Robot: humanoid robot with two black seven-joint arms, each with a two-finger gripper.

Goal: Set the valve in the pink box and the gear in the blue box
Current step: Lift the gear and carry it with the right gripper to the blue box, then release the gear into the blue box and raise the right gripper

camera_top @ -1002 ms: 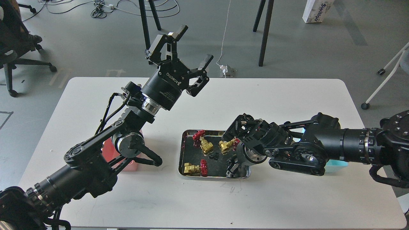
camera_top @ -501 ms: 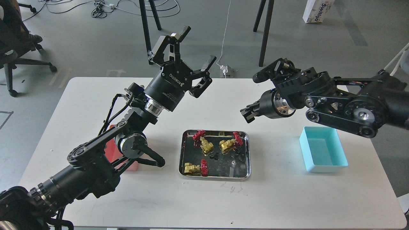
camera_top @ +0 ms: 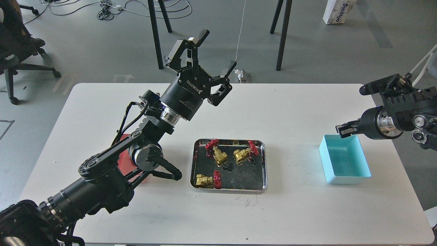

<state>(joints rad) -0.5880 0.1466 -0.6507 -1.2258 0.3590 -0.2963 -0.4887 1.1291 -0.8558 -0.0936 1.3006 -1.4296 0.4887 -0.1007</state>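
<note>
Three valves lie in the steel tray (camera_top: pixel 229 190): one at the back left (camera_top: pixel 218 155), one at the back right (camera_top: pixel 243 154), one at the front left (camera_top: pixel 206 180). Small black gears (camera_top: pixel 227 167) lie between them, and more sit by the back right valve (camera_top: pixel 253 160). The pink box (camera_top: pixel 123 160) is mostly hidden behind my left arm. The blue box (camera_top: pixel 344 160) stands at the right and looks empty. My left gripper (camera_top: pixel 218 49) is open and empty, high above the table's far side. My right gripper (camera_top: pixel 342 131) hovers over the blue box's far left corner, fingers together; anything between them is too small to see.
Table legs and cables stand on the floor beyond the table's far edge. An office chair (camera_top: pixel 20 51) is at the far left. My left forearm lies across the table's left half, over the pink box.
My right gripper has lifted out of the tray and swung right to the blue box's far edge. My left gripper has drifted slightly right, still open.
</note>
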